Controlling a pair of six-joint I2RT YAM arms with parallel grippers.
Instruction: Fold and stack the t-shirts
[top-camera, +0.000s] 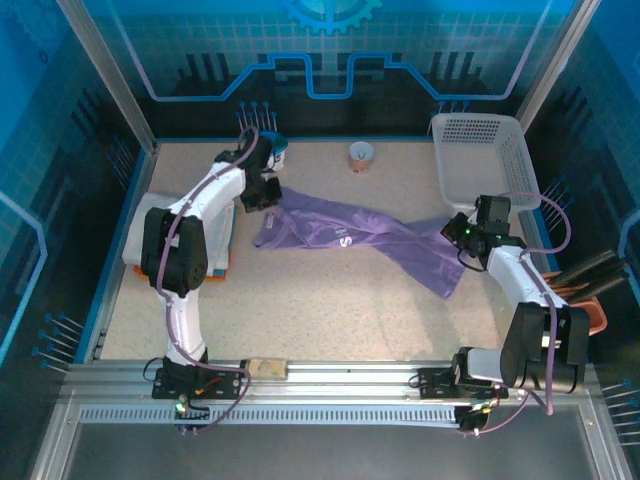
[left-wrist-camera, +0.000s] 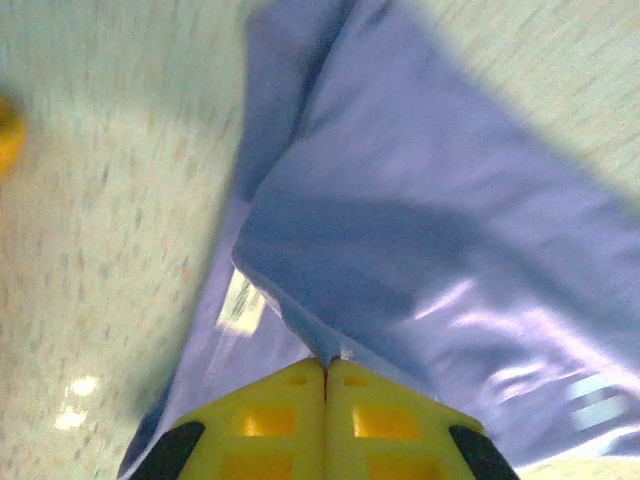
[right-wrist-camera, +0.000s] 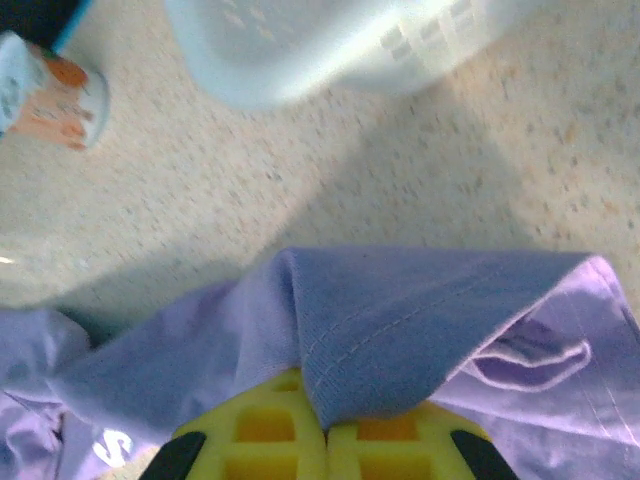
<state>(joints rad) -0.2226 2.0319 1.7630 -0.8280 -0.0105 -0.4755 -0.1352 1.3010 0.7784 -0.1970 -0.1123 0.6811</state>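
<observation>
We see the lavender t-shirt (top-camera: 320, 228) stretched across mid-frame on the worktop (top-camera: 330, 320), left end effector (top-camera: 270, 200) and right end effector (top-camera: 460, 233) each pinched shut on its ends.

Speckled beige table (top-camera: 330, 310) — blue grid-patterned walls (top-camera: 60, 120) around.

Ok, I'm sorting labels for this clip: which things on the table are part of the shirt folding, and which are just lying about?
Part of the job: purple t-shirt, pinched by the left gripper and the right gripper; white shirt and orange shirt, stacked at the left.
Lying about: white basket; cup.
</observation>
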